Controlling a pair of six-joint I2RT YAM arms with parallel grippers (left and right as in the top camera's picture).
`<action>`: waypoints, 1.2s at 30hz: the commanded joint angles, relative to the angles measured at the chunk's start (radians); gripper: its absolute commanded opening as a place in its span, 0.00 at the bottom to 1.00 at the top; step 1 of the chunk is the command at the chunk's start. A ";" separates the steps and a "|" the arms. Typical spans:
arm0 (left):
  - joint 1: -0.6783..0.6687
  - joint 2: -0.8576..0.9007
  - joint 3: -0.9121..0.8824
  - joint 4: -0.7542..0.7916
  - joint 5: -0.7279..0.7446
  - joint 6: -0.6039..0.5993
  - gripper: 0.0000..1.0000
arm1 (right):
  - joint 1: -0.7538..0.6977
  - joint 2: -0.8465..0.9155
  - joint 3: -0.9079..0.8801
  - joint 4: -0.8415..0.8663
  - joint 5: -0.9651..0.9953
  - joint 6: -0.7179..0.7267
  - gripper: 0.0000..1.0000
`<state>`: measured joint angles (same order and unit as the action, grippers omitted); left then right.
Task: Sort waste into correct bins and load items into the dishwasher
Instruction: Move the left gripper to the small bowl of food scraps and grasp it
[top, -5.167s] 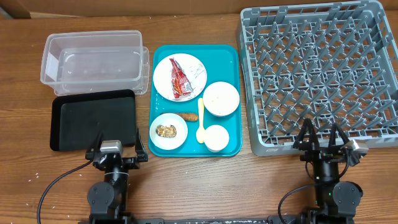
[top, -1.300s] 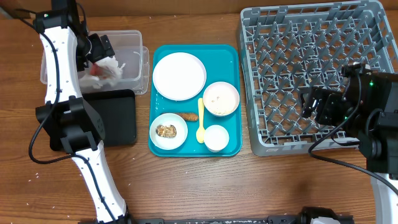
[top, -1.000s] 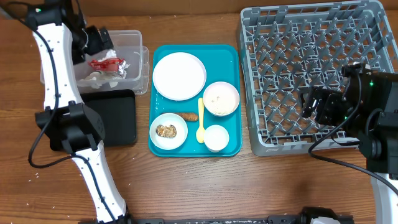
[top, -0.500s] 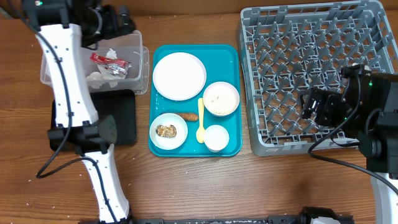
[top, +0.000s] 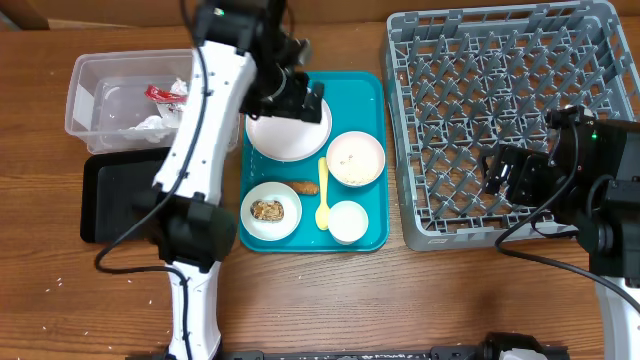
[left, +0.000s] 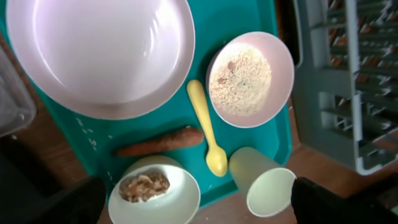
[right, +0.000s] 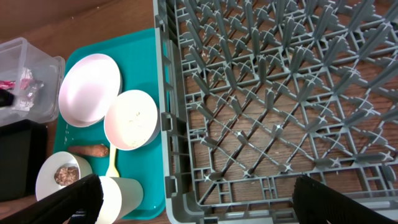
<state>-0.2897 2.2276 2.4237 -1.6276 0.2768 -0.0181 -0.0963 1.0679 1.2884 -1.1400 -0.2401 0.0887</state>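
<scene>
L gripper (top: 290, 98): jaws spread wide, nothing held; positioned over far end of teal tray (left: 249, 18), above flat plate (left: 102, 53).
R gripper (top: 508, 172): jaws spread wide, empty; positioned over dish rack (top: 480, 80), well apart from tray.
Waste binned: red wrapper (top: 165, 93) and tissue (top: 150, 124) are seen inside clear tub (top: 95, 75).
Waste left: carrot stick (left: 158, 142), rice bowl (left: 249, 78), brown lump (left: 144, 185).
Probable target: carrot stick (judged).
Bearing: robot-side of L gripper, between plate and lump's bowl; one tip at yellow spoon (left: 206, 134), contact not determinable.
Long axis: across tray, approx. parallel to line joining the fingers (left: 59, 200); approx. quarter wrist turn judged reqd.
Nearer arm: L.
</scene>
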 joint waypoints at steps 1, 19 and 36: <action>-0.045 -0.013 -0.105 0.073 -0.019 0.106 0.92 | 0.002 0.000 0.021 0.008 -0.009 -0.007 1.00; -0.088 -0.034 -0.314 0.055 -0.089 -0.010 0.66 | 0.002 0.000 0.021 0.012 -0.042 -0.008 1.00; -0.070 -0.654 -0.825 0.213 -0.230 -0.252 0.75 | 0.002 0.103 0.021 0.008 -0.111 -0.008 1.00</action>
<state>-0.3656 1.6009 1.7363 -1.4693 0.0257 -0.2359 -0.0963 1.1744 1.2884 -1.1427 -0.2981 0.0879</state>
